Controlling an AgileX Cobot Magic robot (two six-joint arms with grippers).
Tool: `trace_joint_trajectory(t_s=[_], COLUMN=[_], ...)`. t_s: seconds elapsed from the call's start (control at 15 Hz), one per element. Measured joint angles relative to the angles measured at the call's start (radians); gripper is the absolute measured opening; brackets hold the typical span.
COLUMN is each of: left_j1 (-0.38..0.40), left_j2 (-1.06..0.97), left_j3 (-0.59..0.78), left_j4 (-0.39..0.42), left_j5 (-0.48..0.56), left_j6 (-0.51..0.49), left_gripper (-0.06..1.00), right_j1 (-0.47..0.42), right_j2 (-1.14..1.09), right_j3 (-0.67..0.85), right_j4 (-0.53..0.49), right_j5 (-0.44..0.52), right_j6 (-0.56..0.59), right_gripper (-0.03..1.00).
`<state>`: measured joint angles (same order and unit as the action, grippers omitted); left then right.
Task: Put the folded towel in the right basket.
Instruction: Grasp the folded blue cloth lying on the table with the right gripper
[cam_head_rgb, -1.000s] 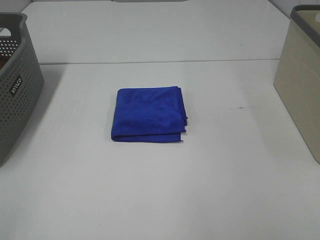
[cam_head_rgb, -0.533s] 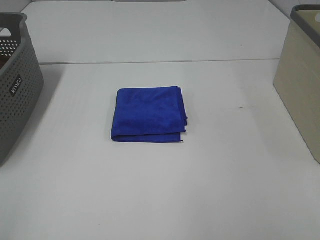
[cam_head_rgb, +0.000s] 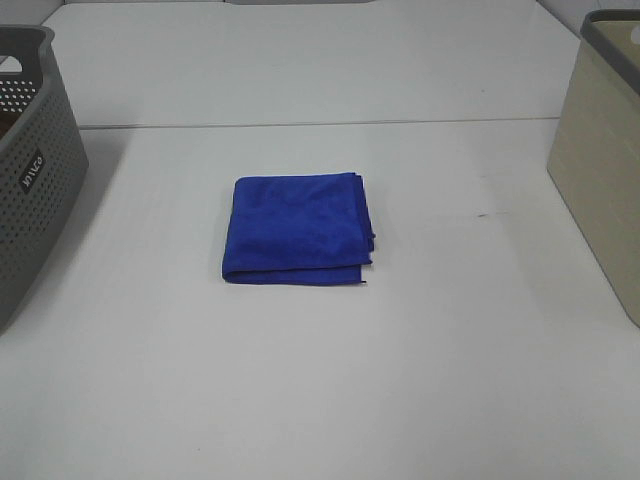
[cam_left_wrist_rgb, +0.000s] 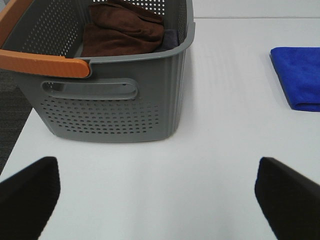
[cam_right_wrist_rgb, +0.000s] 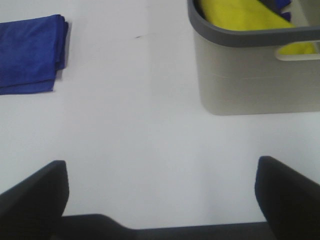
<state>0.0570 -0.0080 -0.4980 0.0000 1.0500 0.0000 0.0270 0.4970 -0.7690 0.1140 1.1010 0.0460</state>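
A folded blue towel lies flat in the middle of the white table; it also shows in the left wrist view and the right wrist view. The right basket is beige with a grey rim and stands at the table's right edge; in the right wrist view it holds yellow cloth. My left gripper and right gripper are open and empty, both far from the towel and out of the exterior view.
A grey perforated basket stands at the left edge; in the left wrist view it has an orange handle and holds brown cloth. Part of my right gripper shows in the right wrist view.
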Motion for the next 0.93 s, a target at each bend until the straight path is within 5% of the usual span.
trace_joint_trajectory(t_s=[0.53,0.93], left_j1=[0.0,0.0], left_j2=[0.0,0.0], left_j3=[0.0,0.0], left_j4=[0.0,0.0], left_j5=[0.0,0.0], left_j6=[0.0,0.0], left_gripper=[0.99,0.99], right_j1=[0.004,0.229], right_j2=[0.791,1.251], right_j3=[-0.571,-0.702], right_j4=[0.109,0.369], right_j5=[0.003,-0.204], right_j6=[-0.04,-0.117], right_gripper=[0.96,0.95])
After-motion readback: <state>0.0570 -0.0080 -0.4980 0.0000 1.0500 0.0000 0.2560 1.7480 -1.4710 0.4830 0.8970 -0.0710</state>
